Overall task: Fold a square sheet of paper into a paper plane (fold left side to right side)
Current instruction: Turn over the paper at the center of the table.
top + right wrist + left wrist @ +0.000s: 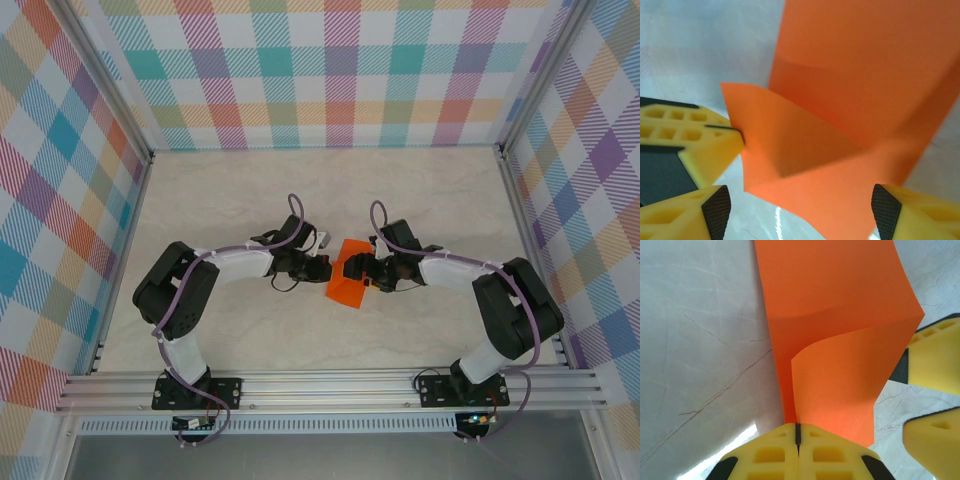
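The square sheet of paper point(347, 288) is bright orange and lies on the marble table between the two arms. One side of it curls up off the table point(840, 390). My left gripper point(798, 426) is shut on the lifted edge, its yellow fingers pressed together with the paper pinched between them. From the right wrist, the same pinch shows at the raised corner point(740, 136). My right gripper point(799, 214) stands open, its pads wide apart on either side of the sheet's near part point(840, 200). Its yellow fingers point(935, 360) sit at the sheet's right edge.
The pale marble tabletop point(300, 190) is walled by checked panels on three sides. An aluminium rail point(320, 385) runs along the near edge with both arm bases on it. Bare table lies behind and beside the paper.
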Available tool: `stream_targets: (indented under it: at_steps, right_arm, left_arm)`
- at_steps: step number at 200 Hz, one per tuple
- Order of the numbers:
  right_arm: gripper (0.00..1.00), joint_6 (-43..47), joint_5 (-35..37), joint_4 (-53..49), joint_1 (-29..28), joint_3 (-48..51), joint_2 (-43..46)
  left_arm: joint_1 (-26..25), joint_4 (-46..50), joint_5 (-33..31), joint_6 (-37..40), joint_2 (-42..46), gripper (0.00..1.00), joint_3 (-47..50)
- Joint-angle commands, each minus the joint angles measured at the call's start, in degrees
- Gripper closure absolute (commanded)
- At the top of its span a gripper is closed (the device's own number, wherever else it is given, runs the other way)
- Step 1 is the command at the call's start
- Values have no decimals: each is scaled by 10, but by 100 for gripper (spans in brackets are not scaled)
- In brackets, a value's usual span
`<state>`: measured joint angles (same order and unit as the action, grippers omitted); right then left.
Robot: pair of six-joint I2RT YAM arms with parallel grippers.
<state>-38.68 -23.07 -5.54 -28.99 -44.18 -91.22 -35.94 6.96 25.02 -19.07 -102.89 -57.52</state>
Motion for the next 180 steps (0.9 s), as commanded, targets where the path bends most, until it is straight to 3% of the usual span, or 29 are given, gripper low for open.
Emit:
stream_targets:
  at_steps: [1,36,61,75,93,108,149,161,180]
  right_arm:
    - [29,-15,-30,40,-4,-27,-25]
    - [42,-35,-38,53,-4,-39,-59]
    - [56,-38,-37,55,-4,-40,-55]
    - [68,-33,-36,56,-3,-40,-46]
    - [84,-31,-68,87,4,-35,-35]
    - [92,-28,-97,112,12,-31,-21]
    - [94,-3,-125,129,47,-31,92]
    - [94,-11,-137,142,65,-32,137]
    - [93,-29,-148,162,81,-48,202]
  left_arm:
    - [7,-8,-3,-4,22,97,7]
    - [8,-6,-12,-4,33,91,13]
    - [15,-10,-13,-6,64,77,30]
    - [28,-29,-1,-14,94,63,50]
    - [49,-48,10,-29,140,52,78]
    - [69,-67,20,-45,183,40,103]
    - [141,-203,105,-166,323,6,191]
    - [151,-217,124,-186,360,1,191]
    - [154,-238,164,-215,402,0,172]
